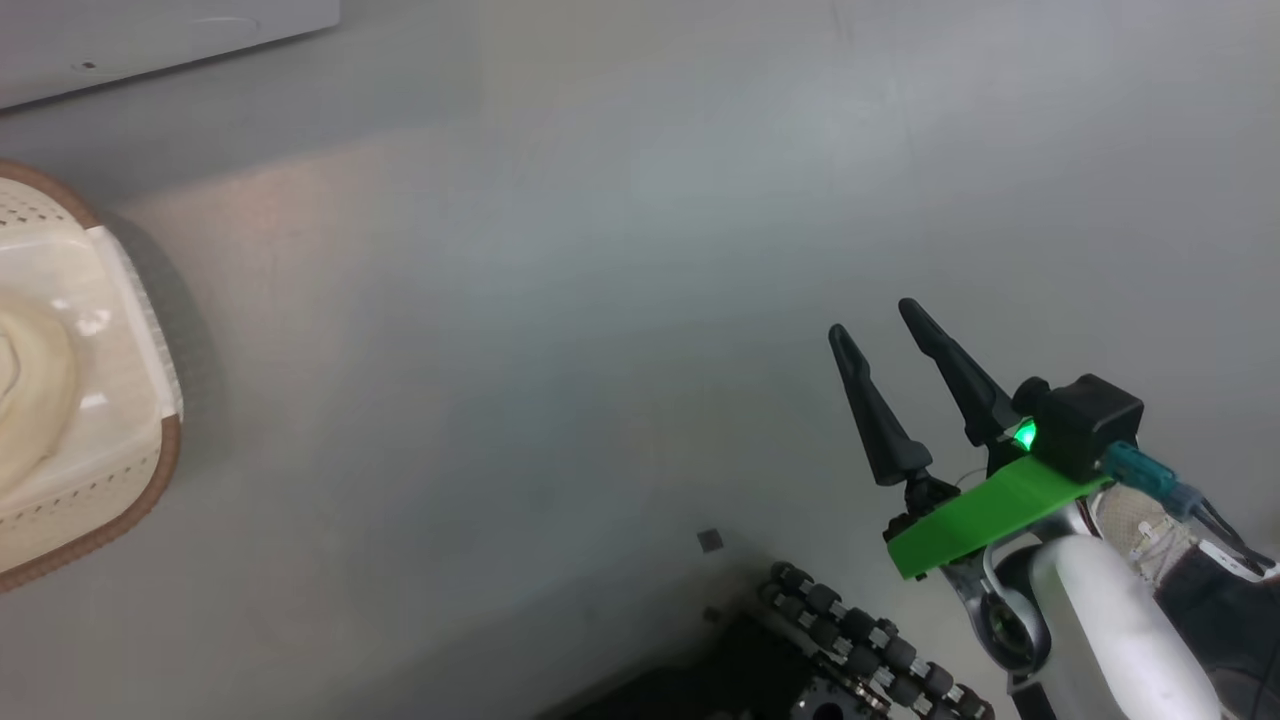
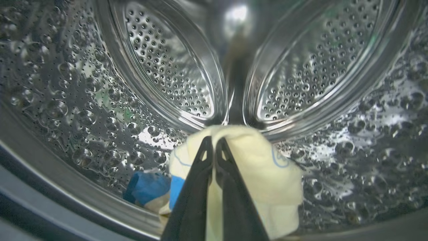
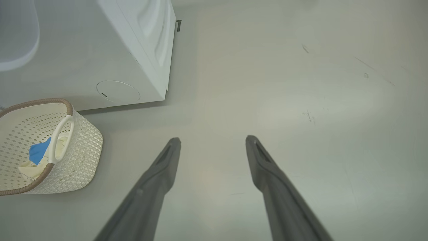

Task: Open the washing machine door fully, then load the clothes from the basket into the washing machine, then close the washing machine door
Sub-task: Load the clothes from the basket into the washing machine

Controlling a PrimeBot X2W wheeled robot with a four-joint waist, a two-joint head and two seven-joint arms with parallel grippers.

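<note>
The left gripper reaches inside the steel drum of the washing machine, its 2 dark fingers pressed together with no gap between the tips. A cream garment with thin blue line drawings lies on the bottom of the drum, rising in a peak right behind those tips. Whether a fold of it is pinched between them cannot be told. A blue patch of the fabric shows low on the left of the left wrist view, near the drum's front lip. Behind the garment, 2 oval perforated panels of the drum's back wall meet at a bright rib. The right gripper hangs over the bare grey floor with its jaws spread wide and nothing between them. In the head view it stands at the lower right, fingers pointing up, with a green plate at the wrist. The basket stands on the floor just in front of the machine's lower white panel, apart from the right gripper. It is tilted in the right wrist view, showing its brown rim and 1 white handle. Inside it lies more cream cloth with a blue patch. In the head view the basket sits at the left edge, holding the cream cloth.
</note>
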